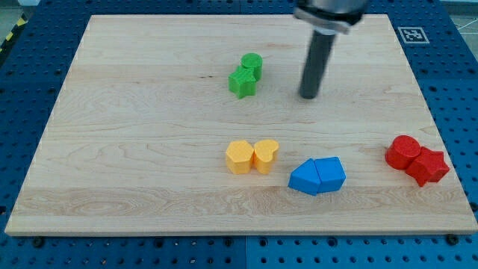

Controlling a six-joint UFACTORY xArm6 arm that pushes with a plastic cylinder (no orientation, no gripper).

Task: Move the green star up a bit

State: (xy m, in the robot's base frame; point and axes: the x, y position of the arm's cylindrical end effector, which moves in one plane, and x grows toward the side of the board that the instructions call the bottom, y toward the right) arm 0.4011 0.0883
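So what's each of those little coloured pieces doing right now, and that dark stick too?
my tip: on the board, to the view's right of the green pair, touching no block.
green star: flat on the board, against the green cylinder.
green cylinder: upright, just above the star.
yellow blocks: two side by side, touching.
blue blocks: two pressed together.
red blocks: two touching, near the view's right edge.
wooden board: flat.

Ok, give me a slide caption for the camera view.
My tip rests on the wooden board, right of the green star and not touching it.
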